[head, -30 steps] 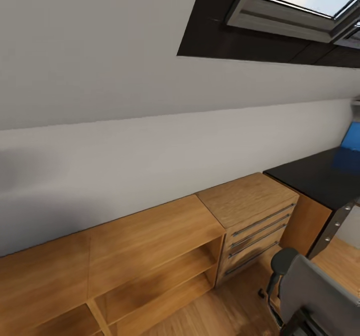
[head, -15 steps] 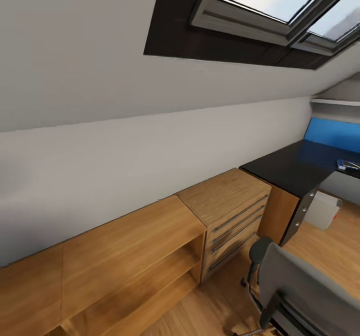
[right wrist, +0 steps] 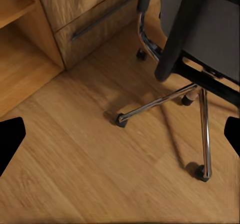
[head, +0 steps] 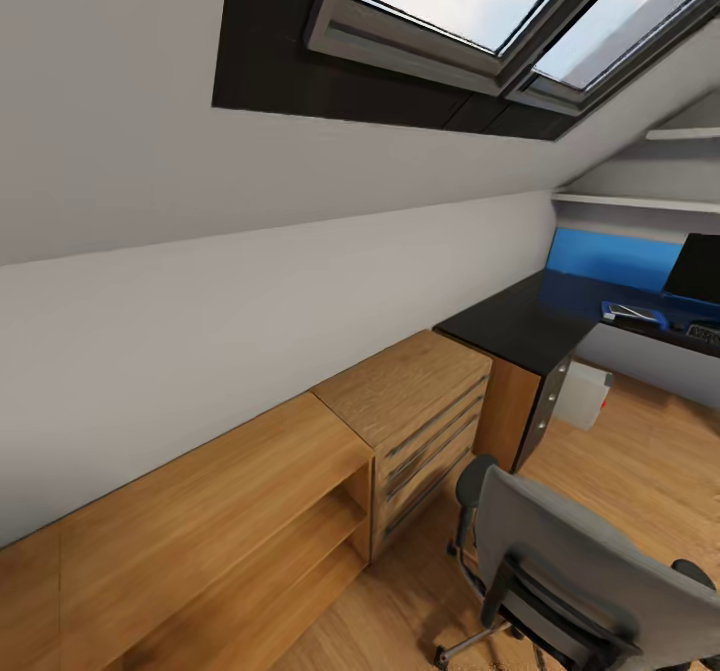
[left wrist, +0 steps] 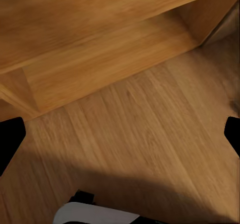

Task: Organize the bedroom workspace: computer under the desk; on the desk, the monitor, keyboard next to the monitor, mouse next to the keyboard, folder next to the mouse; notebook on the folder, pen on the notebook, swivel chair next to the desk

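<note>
While the dresser (head: 412, 401) flanks the desk (head: 520, 326), the swivel chair (head: 570, 561) fronts both

The L-shaped desk (head: 520, 326) at far right has a glossy black top that mirrors its smooth blue back panel. The light-wood dresser (head: 415, 406) and open shelf unit (head: 230, 521) show matt grained wood, like the plank floor (left wrist: 150, 134). The swivel chair (head: 570, 561) has matt grey cloth, a black frame and shiny silver metal legs (right wrist: 160, 101).

Wrist views floorward, only right showing swivel chair (head: 560, 571)
</note>
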